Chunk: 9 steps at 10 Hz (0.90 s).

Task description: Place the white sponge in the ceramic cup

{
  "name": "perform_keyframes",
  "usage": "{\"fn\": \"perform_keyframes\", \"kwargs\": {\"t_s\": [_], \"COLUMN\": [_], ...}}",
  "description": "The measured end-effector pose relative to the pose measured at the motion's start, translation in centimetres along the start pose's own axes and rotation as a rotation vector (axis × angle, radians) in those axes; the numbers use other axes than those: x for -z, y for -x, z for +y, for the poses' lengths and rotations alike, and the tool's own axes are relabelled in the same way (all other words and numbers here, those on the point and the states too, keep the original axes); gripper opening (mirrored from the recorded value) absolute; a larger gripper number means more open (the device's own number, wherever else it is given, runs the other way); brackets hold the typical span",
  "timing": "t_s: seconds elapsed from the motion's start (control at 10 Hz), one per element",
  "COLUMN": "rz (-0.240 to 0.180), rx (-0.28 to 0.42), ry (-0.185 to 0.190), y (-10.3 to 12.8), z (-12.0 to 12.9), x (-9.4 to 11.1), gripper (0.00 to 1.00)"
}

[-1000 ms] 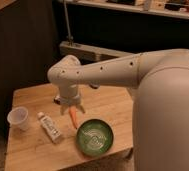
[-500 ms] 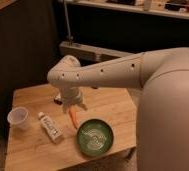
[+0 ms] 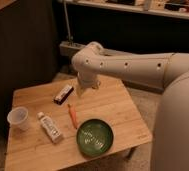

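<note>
Gripper claw (image 3: 82,90) hangs over the back half of the table (image 3: 115,107), just right of the dark bar (image 3: 64,93). It is part open, but we can't tell whether it holds anything. We can't make out the white sponge. Ceramic cup (image 3: 18,118) stands well down-left of the claw, at the table's left edge.

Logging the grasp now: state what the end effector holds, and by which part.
Cannot be told. The end effector hangs above the far half of the wooden table, beside the dark bar; nothing can be made out at its tip.
</note>
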<state>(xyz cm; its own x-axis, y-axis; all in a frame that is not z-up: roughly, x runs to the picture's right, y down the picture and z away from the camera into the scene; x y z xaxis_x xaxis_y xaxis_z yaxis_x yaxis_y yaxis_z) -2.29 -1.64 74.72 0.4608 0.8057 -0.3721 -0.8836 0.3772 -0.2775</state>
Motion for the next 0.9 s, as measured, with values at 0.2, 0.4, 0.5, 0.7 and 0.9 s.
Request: {"fn": "perform_keyframes", "kwargs": {"t_s": [0.2,0.4,0.5,0.7,0.9], "rz": [0.0,-0.001,-0.003,-0.018,-0.074], "rx": [0.059,0.079,0.087,0.093,0.159], "ry": [0.016,0.019,0.022,0.024,0.026], "y": [1.6,2.0,2.3,2.3,3.8], "z": [-2.9,-4.5,-4.4,-4.3,-4.9], "x": [0.2,0.3,0.3,0.3,-1.0], "gripper": [0.65,0.65,0.65,0.65,0.65]}}
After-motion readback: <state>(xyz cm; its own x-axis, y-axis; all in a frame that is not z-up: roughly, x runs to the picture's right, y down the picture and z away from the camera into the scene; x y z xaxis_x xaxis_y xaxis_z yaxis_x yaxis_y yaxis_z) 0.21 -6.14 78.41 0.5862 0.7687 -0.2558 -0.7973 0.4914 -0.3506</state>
